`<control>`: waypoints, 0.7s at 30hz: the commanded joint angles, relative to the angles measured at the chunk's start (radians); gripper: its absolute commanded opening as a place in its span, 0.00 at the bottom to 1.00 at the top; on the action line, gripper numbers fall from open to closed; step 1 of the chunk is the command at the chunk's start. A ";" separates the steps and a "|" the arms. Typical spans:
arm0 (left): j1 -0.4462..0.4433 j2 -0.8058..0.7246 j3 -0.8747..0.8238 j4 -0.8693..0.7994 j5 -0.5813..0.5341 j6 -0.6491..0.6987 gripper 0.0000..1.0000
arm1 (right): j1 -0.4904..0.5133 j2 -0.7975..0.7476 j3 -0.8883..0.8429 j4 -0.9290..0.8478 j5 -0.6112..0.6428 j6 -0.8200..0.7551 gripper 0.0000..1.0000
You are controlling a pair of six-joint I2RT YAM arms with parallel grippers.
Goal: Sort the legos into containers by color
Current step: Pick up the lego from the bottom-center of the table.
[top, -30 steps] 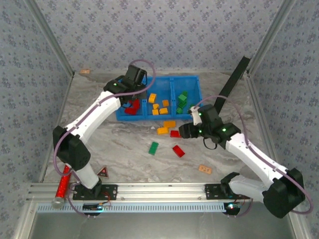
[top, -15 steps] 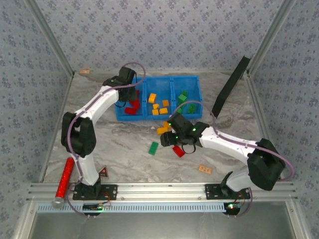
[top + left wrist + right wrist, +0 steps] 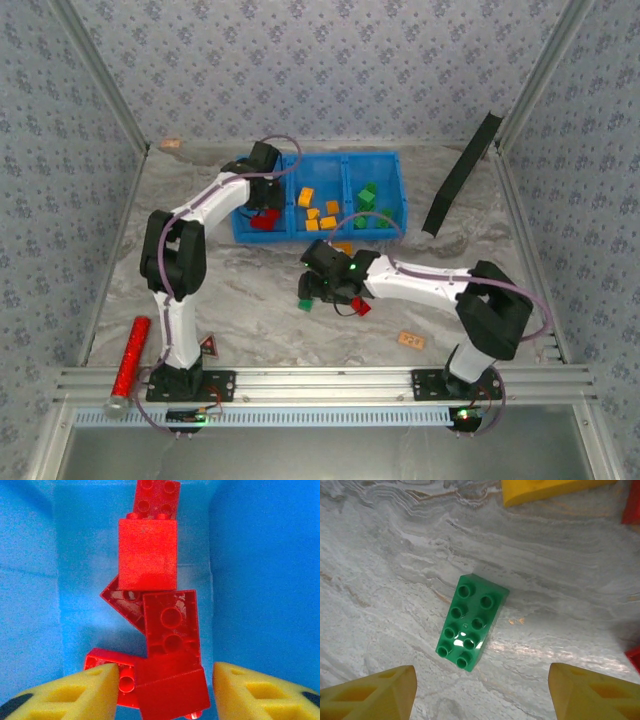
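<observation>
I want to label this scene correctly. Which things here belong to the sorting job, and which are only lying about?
Part of the job: blue tray; red bricks in its left compartment; green brick, loose red brick and orange brick on the table.
Just lying about: black strip; shiny red cylinder; tan block; small red triangle.

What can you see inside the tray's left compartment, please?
Several red bricks lie piled in the left compartment. The lower ones are partly covered by those above, so more could lie hidden underneath.
</observation>
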 commanded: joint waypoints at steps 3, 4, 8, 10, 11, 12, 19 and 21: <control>0.013 -0.068 0.004 0.038 0.027 0.024 0.61 | 0.017 0.097 0.084 -0.040 0.016 0.059 0.72; 0.013 -0.081 -0.002 0.040 0.023 0.028 0.62 | 0.020 0.113 0.100 -0.042 0.017 0.058 0.73; 0.019 -0.138 -0.007 0.036 0.005 0.045 0.64 | 0.027 0.173 0.160 -0.062 0.016 0.053 0.73; 0.022 -0.181 -0.018 0.036 0.002 0.047 0.65 | 0.030 0.199 0.178 -0.067 0.018 0.049 0.73; 0.023 -0.201 -0.025 0.037 0.002 0.047 0.65 | 0.030 0.211 0.187 -0.074 0.019 0.045 0.73; 0.024 -0.225 -0.035 0.039 0.002 0.047 0.66 | 0.028 0.225 0.196 -0.086 0.023 0.041 0.72; 0.024 -0.365 -0.069 0.016 -0.001 0.056 0.69 | 0.021 0.292 0.237 -0.148 0.019 0.001 0.66; 0.024 -0.400 -0.085 0.014 0.000 0.058 0.70 | 0.021 0.303 0.242 -0.172 0.026 -0.015 0.64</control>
